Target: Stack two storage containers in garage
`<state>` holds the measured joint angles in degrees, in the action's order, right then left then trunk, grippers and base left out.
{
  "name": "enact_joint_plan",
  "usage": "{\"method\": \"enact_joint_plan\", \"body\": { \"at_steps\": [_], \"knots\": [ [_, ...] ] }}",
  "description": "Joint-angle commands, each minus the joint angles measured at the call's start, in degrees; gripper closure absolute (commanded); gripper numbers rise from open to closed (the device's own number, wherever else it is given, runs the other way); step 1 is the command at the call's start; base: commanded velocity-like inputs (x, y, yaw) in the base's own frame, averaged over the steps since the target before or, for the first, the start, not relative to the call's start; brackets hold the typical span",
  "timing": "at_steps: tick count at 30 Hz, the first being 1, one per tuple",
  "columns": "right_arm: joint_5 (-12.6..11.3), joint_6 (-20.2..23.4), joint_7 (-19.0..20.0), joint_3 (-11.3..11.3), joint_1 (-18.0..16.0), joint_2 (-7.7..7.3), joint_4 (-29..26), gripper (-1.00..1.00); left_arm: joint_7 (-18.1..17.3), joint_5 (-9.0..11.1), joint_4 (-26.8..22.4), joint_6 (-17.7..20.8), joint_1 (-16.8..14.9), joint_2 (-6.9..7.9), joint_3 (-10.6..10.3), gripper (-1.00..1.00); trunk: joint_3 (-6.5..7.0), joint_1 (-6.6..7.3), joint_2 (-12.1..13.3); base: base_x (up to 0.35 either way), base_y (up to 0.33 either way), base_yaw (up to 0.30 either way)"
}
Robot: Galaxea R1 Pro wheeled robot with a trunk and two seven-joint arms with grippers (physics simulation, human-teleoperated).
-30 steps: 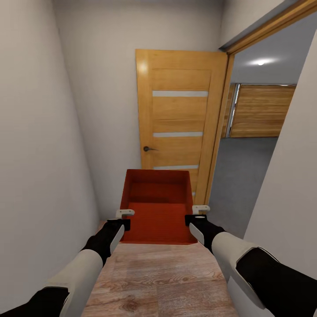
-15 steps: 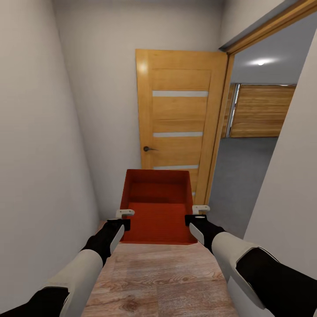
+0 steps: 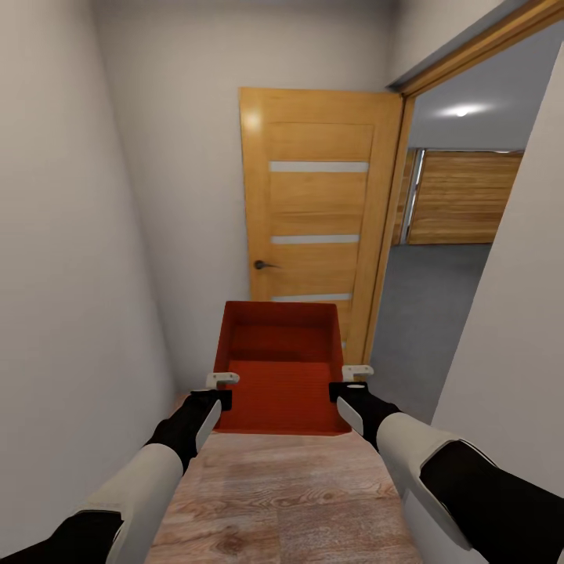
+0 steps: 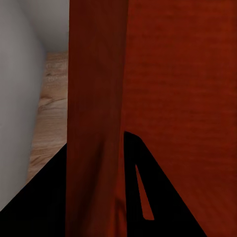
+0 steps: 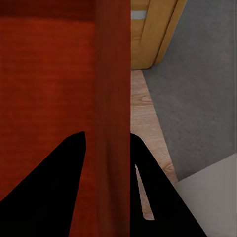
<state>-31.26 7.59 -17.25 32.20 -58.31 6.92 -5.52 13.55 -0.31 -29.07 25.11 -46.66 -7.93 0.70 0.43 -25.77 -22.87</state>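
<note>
Both grippers, left gripper (image 3: 222, 389) and right gripper (image 3: 348, 382), pinch the storage container (image 3: 280, 368) walls (underside hidden); door (image 3: 317, 211) at 12 o'clock.

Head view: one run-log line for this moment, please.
phase: transit | left gripper, right gripper: clamp storage container walls | location: hallway, wooden door ahead | garage floor right

Both arms reach forward, level: the left gripper (image 3: 222, 389) clamps the orange-red rectangular plastic bin (image 3: 278, 368) by its left wall, the right gripper (image 3: 350, 381) its right wall.
</note>
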Motion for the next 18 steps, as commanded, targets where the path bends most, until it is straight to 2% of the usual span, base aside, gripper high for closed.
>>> {"method": "enact_joint_plan", "body": {
  "at_steps": [1,18],
  "knots": [
    [1.56,0.06,-0.41,1.99,-0.03,-0.19,-0.20,1.00,0.25,0.93,0.04,0.29,-0.01,0.02,0.27,1.00,-0.02,-0.02,-0.05,0.000,0.000,-0.158],
    [1.56,0.06,-0.42,1.99,0.03,-0.15,-0.20,1.00,0.25,0.93,0.05,0.29,-0.01,0.02,0.27,1.00,-0.02,-0.02,-0.05,0.000,0.000,-0.207]
  ]
}}
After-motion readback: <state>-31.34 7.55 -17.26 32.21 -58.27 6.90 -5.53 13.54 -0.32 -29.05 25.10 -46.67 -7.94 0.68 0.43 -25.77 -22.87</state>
